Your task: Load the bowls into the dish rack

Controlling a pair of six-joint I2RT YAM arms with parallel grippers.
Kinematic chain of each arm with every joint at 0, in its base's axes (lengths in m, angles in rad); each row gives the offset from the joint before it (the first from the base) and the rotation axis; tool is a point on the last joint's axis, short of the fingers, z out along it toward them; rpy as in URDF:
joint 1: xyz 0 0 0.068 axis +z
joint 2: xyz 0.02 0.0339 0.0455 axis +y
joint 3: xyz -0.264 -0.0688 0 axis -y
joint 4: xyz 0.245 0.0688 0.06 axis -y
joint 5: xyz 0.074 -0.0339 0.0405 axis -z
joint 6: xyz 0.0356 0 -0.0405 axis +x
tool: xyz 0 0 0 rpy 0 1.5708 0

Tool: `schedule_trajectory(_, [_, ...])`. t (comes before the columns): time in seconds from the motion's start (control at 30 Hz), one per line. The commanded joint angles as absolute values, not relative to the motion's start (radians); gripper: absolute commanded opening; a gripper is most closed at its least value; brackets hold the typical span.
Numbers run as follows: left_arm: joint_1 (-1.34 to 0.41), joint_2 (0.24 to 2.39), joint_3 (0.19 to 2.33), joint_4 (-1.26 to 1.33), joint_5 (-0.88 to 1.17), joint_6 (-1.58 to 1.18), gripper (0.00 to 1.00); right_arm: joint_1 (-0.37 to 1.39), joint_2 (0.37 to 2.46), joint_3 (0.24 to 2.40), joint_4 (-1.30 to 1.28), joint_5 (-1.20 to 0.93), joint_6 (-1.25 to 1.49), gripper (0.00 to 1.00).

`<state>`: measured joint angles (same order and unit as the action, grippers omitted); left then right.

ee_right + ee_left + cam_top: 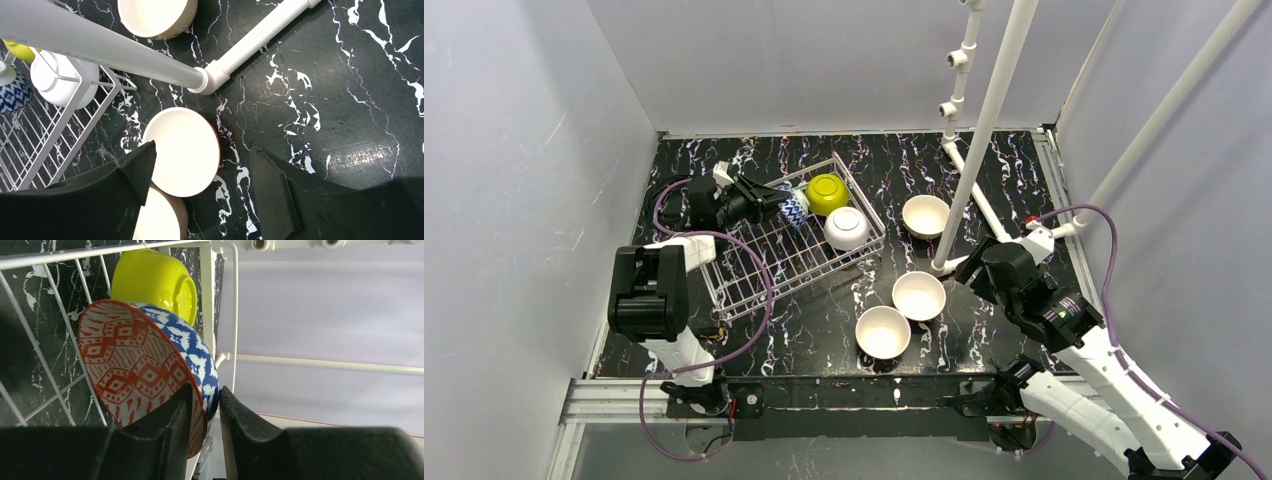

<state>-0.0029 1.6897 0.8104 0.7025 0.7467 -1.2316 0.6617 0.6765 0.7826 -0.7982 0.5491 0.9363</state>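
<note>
The left gripper (206, 392) pinches the blue-white patterned bowl (192, 347) by its rim, on edge in the dish rack (754, 272) beside the yellow-green bowl (827, 193); the right gripper (202, 150) hangs spread wide over an orange-edged bowl (182, 152).

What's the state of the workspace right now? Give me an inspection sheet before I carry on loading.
Surface: black marbled table, no spills seen.
Job's things: dish rack sits askew at the left; yellow-green bowl and white bowl are at its far end; blue-white patterned bowl is held on edge at the rack; far bowl, middle bowl and near bowl are upright on the table.
Clutter: nothing seen.
Grippers: left gripper is shut on the patterned bowl's rim; right gripper is open above the middle bowl.
Cables: purple left cable loops by the rack's near corner; right cable arcs beside its arm.
Surroundings: white pipe frame stands at the right; grey walls.
</note>
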Motion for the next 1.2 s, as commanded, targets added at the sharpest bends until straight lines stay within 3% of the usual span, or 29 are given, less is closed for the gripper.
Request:
schedule_trajectory(0.0, [-0.002,1.619,0.802,0.542,0.699,-1.114,0.26,0.663,0.657,0.772,-0.788,0.558,0.942,0.77])
schedule_trajectory(0.23, [-0.002,1.540,0.784,0.340,0.553,-0.947,0.35,0.663,0.638,0.772,-0.805,0.590,0.941,0.77])
schedule_trajectory(0.47, [-0.002,1.504,0.742,0.321,0.465,-0.848,0.45,0.663,0.582,0.765,-0.815,0.655,0.946,0.77])
schedule_trajectory(0.8, [-0.002,1.468,0.716,0.320,0.413,-0.836,0.45,0.663,0.585,0.778,-0.816,0.658,0.922,0.77])
schedule_trajectory(1.17, [-0.002,1.468,0.696,0.333,0.534,-0.940,0.45,0.663,0.556,0.770,-0.826,0.671,0.911,0.78])
